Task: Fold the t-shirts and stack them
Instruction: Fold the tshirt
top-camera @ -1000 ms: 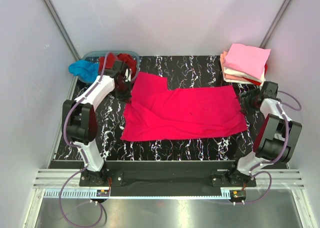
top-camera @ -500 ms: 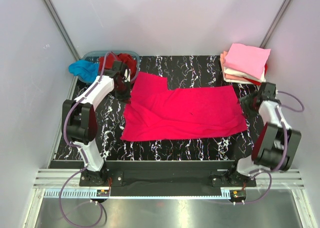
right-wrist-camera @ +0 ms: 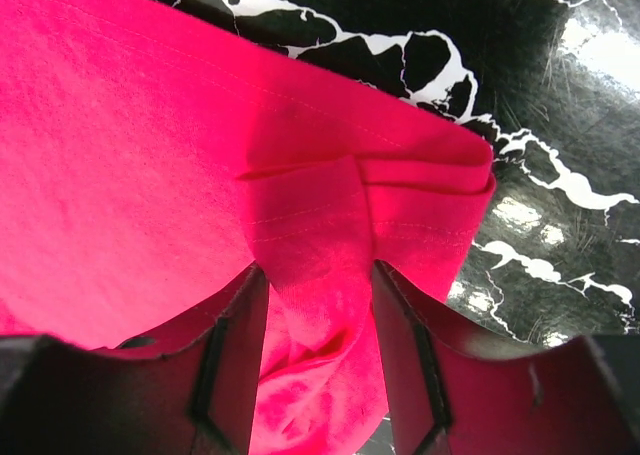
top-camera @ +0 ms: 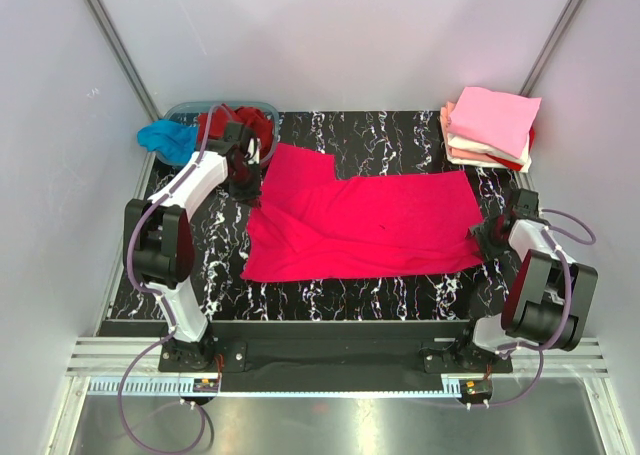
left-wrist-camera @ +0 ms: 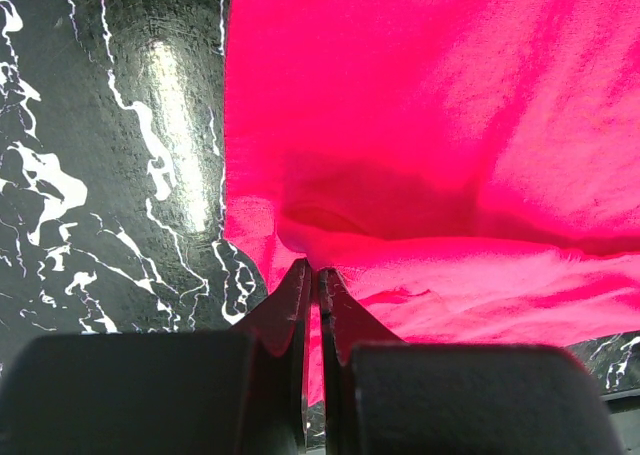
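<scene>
**Red tee flat, both pincers at its edges**

We see the bright pinkish-red t-shirt [top-camera: 370, 225] spread across the middle of the black marbled tabletop [top-camera: 390, 135]. Its far edge is stepped: the L part reaches further back than the R part. The near edge runs roughly parallel to the tabletop front, w/ a thin bare strip between.

L pincer [left-wrist-camera: 310, 270] sits midway along the tee's L edge, clenched on a nip of the cloth; the wrist view shows the tips pressed together w/ fabric drawn up into them. R pincer [right-wrist-camera: 315, 275] is at the tee's R edge, near the front-R corner. Its fingers [right-wrist-camera: 235, 355] straddle a bunched fold where the hem is doubled over, and cloth fills the gap. We cannot tell whether that is a real grip.

Open room: bare marble L of the tee, a wide band behind it, a narrow strip to the R.

A stack of folded tees [top-camera: 490, 125], pale pink on top, sits at the far-R corner, apart from the red tee. The clear tub [top-camera: 225, 107] is at far L, holding a dark red tee [top-camera: 262, 123], w/ a turquoise tee [top-camera: 165, 140] draped over its L end.
</scene>
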You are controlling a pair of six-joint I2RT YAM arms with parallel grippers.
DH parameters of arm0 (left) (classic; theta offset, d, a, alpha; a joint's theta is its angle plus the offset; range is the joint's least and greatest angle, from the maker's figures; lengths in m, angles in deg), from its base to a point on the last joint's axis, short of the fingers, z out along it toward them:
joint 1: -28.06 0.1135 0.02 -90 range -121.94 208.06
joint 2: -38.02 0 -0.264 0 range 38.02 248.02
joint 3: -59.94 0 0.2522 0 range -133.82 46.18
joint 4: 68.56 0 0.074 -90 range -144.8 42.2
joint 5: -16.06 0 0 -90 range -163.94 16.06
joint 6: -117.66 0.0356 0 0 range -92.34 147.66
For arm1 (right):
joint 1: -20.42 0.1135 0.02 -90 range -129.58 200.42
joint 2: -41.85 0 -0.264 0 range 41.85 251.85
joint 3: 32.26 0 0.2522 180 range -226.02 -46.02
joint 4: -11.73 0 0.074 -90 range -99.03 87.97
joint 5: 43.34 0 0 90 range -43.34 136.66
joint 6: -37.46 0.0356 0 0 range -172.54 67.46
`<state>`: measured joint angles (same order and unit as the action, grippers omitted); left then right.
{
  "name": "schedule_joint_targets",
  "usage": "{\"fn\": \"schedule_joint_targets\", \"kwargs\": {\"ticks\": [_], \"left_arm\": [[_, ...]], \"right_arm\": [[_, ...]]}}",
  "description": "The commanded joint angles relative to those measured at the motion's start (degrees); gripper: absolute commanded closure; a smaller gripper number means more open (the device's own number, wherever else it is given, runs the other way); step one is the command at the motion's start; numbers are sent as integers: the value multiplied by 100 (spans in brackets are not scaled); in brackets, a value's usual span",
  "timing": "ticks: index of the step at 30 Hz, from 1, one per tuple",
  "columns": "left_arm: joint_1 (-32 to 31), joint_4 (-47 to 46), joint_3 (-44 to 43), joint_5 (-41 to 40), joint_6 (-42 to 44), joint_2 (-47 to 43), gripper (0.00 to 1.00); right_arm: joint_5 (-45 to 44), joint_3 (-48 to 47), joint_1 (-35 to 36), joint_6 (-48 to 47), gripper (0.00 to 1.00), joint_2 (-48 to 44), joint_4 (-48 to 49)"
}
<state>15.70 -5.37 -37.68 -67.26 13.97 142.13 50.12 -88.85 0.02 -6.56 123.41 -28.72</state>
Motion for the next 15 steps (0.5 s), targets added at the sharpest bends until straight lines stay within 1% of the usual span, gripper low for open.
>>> {"fn": "schedule_joint_targets", "kwargs": {"ticks": [1,5,6,8,10,12,14,15], "left_arm": [[49,-179,1,79,77,-5,100],[49,-179,18,44,77,3,100],[49,-171,27,53,86,3,100],[49,-179,27,44,77,3,100],[49,-179,27,44,77,12,100],[49,-179,36,53,77,12,100],[49,-188,36,70,69,12,100],[49,-197,45,62,69,4,100]], "right_arm": [[-241,29,10,-132,47,44,288],[-363,-32,10,-150,46,-95,157],[-616,-15,1,-159,45,-201,121],[-741,55,1,-238,41,-666,147],[-952,47,1,-282,41,-1139,25],[-1223,64,1,-247,42,-1474,-194],[-1400,212,1,-133,44,-2019,-309],[-1384,283,1,-98,45,-2169,-284]]}}
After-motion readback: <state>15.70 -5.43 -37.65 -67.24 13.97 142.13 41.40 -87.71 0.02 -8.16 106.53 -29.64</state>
